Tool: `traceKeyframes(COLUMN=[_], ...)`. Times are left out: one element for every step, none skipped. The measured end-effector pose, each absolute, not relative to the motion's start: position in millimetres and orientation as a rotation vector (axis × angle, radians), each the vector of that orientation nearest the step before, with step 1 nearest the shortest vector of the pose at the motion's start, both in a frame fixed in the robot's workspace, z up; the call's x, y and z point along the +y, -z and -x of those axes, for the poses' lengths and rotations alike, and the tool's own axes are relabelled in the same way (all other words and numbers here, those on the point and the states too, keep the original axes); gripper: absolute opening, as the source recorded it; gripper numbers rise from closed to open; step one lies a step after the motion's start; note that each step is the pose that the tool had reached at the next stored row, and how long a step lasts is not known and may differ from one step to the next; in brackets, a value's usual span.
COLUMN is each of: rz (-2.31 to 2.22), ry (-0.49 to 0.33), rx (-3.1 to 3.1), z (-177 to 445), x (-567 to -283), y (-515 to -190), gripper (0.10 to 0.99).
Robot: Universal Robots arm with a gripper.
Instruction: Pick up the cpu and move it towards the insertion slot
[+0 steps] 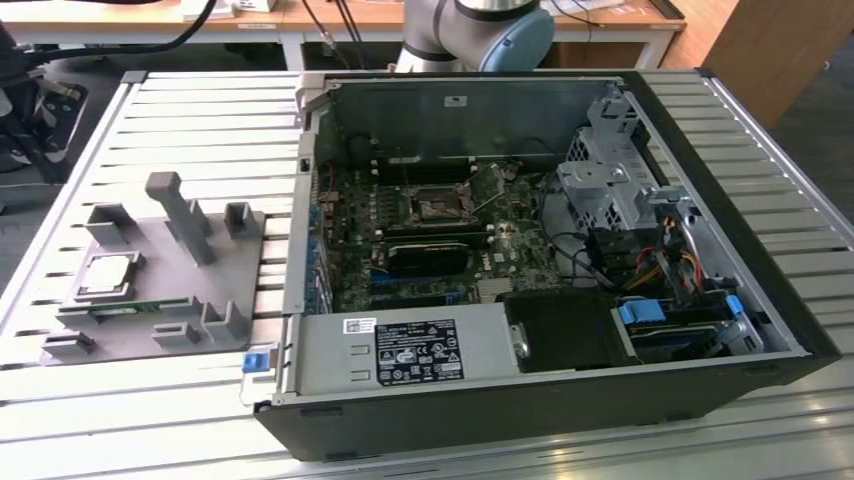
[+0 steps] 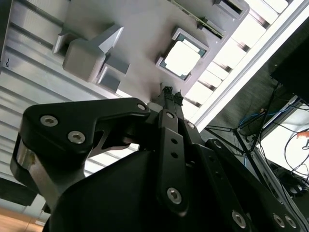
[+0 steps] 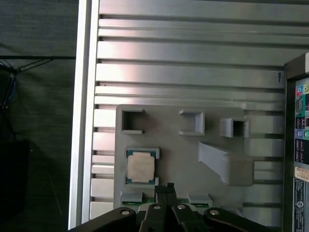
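Silvery metal caps the cpu [image 3: 141, 166], lying flat in a grey tray [image 3: 178, 154] recess near an edge of the bench [image 3: 193, 77]. Close by, the gripper [image 3: 164, 187] hovers, fingers together, empty. Light, stiff, probably fragile underneath; best pinched by opposite rim edges.

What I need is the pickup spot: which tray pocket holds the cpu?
The framed pocket nearest the gripper: the cpu lies flat in it; pockets farther off look empty but for a green memory stick.
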State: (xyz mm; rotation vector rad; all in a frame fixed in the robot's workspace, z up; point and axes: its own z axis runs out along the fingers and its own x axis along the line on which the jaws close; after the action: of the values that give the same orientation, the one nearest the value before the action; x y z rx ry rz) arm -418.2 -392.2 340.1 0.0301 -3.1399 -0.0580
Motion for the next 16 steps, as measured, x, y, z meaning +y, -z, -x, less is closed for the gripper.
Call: traceKeyframes(rz=[-0.030,-0.030,-0.030,-0.030,-0.030,-0.030,-0.030,-0.030,-0.031,-0.030,-0.030,-0.030,-0.030,-0.030,-0.030,-0.030], ry=[0.058,0.058,0.058,0.058,0.058,0.058,0.058,0.058,0.058,0.058,0.058,0.058,0.058,0.058,0.058,0.058], rx=[-3.140,-3.140,-3.140,-3.140,-3.140,-3.140,-3.140,-3.140,-3.140,-3.140,-3.140,-3.140,-3.140,-3.140,-3.140,-3.140], z=[419,419,420,420,421,421,422,422,422,422,422,422,422,422,422,422], x=[-392,-392,-392,-393,-393,-393,-392,-393,-393,-393,-392,-393,-393,-393,-393,-393], y=[-339,-338,-337,-337,-336,-335,-335,-334,-333,-332,-332,-331,-331,-330,-330,-329], gripper=[0.106,0.106,0.106,0.106,0.106,0.106,0.106,0.106,0.106,0.106,0.106,0.106,0.106,0.106,0.106,0.106])
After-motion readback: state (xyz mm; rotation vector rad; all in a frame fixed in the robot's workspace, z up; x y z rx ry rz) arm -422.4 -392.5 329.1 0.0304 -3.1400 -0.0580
